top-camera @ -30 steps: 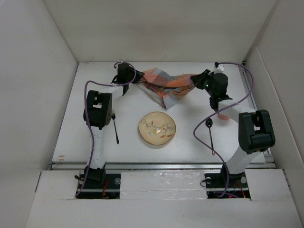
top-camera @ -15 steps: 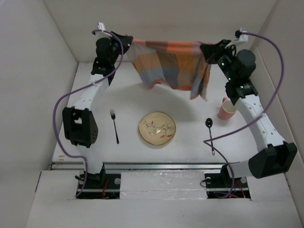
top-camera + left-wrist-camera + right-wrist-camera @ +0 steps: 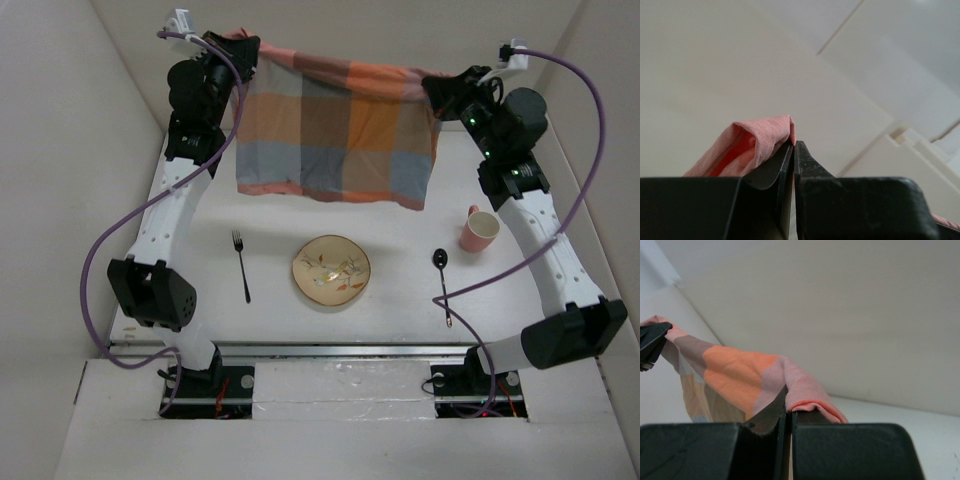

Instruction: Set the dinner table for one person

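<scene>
Top external: both arms reach high, with the checked cloth [image 3: 335, 135] stretched between them and hanging spread like a curtain over the far half of the table [image 3: 280, 312]. The left end effector [image 3: 235, 45] is pinched shut on the cloth's top-left corner and the right end effector [image 3: 433, 90] is pinched shut on the top-right corner. The right side sits a bit lower, with a loose fold at its bottom corner. Left wrist view: jaws pressed together, with a pink hem fold caught at the tips. Right wrist view: same, jaws together on an orange-pink hem, and the cloth runs off left toward the other end effector's dark tip. The table is the big white surface under everything, with white panels on three sides. On its near half, in a row and all apart: fork [image 3: 241, 266] on the left, floral plate [image 3: 331, 272] in the centre, dark-bowled spoon [image 3: 443, 285] on the right. A pink cup [image 3: 479, 230] sits beyond the spoon, near the right arm. The cloth hides the far strip of table from this camera; can't tell whether its lower hem touches the table. Purple cables [image 3: 100, 270] loop off both arms, and the right one passes across the spoon handle in this view.
</scene>
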`<state>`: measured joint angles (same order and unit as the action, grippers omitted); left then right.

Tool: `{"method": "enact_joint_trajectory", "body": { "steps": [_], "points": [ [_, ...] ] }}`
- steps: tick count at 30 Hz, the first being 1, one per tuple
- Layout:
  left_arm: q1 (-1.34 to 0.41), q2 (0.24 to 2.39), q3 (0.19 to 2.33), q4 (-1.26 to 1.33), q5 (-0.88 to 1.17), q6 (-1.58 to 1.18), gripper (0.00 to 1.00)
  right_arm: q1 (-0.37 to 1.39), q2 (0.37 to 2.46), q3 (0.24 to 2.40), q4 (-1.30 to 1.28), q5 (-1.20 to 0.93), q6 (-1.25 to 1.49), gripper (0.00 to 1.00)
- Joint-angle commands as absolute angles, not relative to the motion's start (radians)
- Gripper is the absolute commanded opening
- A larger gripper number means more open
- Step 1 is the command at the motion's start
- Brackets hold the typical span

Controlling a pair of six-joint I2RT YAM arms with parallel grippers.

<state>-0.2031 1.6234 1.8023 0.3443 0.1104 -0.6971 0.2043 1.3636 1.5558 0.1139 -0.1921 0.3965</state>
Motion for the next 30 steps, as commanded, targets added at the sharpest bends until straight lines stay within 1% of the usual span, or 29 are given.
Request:
{"method": "enact_joint_trajectory", "body": {
  "steps": [1,4,5,6,7,8,9,10,11,12,13,14,16,17,19,20,21,22,24,25,26,27,28,29,30],
  "points": [
    [-0.164,1.739,1.816,0.267,0.081,-0.664,0.0,0.198,1.46,1.549,0.107,-0.198,0.409,0.0],
    [-0.146,1.85,1.867,0.233,0.121,-0.687,0.0,0.189,1.596,1.606,0.117,-0.219,0.419,0.0],
    [-0.129,1.88,1.912,0.209,0.127,-0.695,0.0,0.18,1.636,1.632,0.107,-0.232,0.422,0.0],
    [-0.115,1.946,1.943,0.201,0.138,-0.698,0.0,0.179,1.713,1.691,0.107,-0.239,0.425,0.0],
    [-0.115,1.98,1.985,0.181,0.149,-0.701,0.0,0.17,1.757,1.731,0.104,-0.248,0.431,0.0],
    [-0.104,2.017,2.091,0.132,0.15,-0.7,0.0,0.17,1.799,1.78,0.068,-0.262,0.434,0.0],
    [-0.104,2.084,2.149,0.117,0.155,-0.698,0.0,0.17,1.884,1.899,0.048,-0.27,0.437,0.0],
    [-0.095,2.115,2.204,0.106,0.158,-0.698,0.0,0.161,1.925,1.967,0.031,-0.278,0.446,0.0],
    [-0.095,2.147,2.33,0.079,0.161,-0.707,0.0,0.161,1.963,2.033,-0.027,-0.293,0.454,0.0],
    [-0.084,2.199,2.391,0.069,0.169,-0.727,0.0,0.161,1.998,2.102,-0.041,-0.304,0.459,0.0],
    [-0.084,2.213,2.436,0.069,0.196,-0.738,0.0,0.161,2.044,2.218,-0.052,-0.31,0.471,0.0],
    [-0.084,2.22,2.486,0.096,0.204,-0.747,0.0,0.161,2.057,2.265,-0.06,-0.31,0.474,0.0],
    [-0.084,2.185,2.47,0.142,0.215,-0.75,0.0,0.161,2.071,2.357,-0.063,-0.301,0.472,0.0],
    [-0.084,2.16,2.4,0.206,0.218,-0.749,0.0,0.161,2.066,2.362,-0.046,-0.301,0.471,0.0],
    [-0.084,2.086,2.314,0.256,0.221,-0.724,0.0,0.152,2.048,2.338,-0.009,-0.322,0.469,0.0],
    [-0.084,2.012,2.134,0.325,0.232,-0.7,0.0,0.152,1.989,2.189,0.067,-0.354,0.441,0.0],
    [-0.084,2.011,2.132,0.325,0.232,-0.699,0.0,0.152,1.988,2.187,0.067,-0.354,0.44,0.0],
    [-0.084,1.987,1.962,0.407,0.233,-0.692,0.0,0.152,1.941,2.019,0.139,-0.368,0.434,0.0],
    [-0.084,1.912,1.78,0.495,0.223,-0.68,0.0,0.152,1.902,1.836,0.219,-0.399,0.428,0.0],
    [-0.084,1.893,1.609,0.579,0.224,-0.683,0.0,0.143,1.89,1.747,0.292,-0.428,0.428,0.0],
    [-0.084,1.861,1.527,0.58,0.221,-0.683,0.0,0.143,1.878,1.592,0.323,-0.443,0.429,0.0],
    [-0.084,1.844,1.44,0.671,0.225,-0.696,0.0,0.143,1.875,1.518,0.359,-0.463,0.442,0.0],
    [-0.084,1.83,1.286,0.763,0.232,-0.734,0.0,0.132,1.875,1.452,0.427,-0.504,0.452,0.0],
    [-0.084,1.806,1.22,0.797,0.236,-0.756,0.0,0.132,1.882,1.349,0.455,-0.524,0.465,0.0],
    [-0.084,1.793,1.153,0.837,0.242,-0.771,0.0,0.132,1.885,1.31,0.469,-0.537,0.472,0.0]
  ]
}}
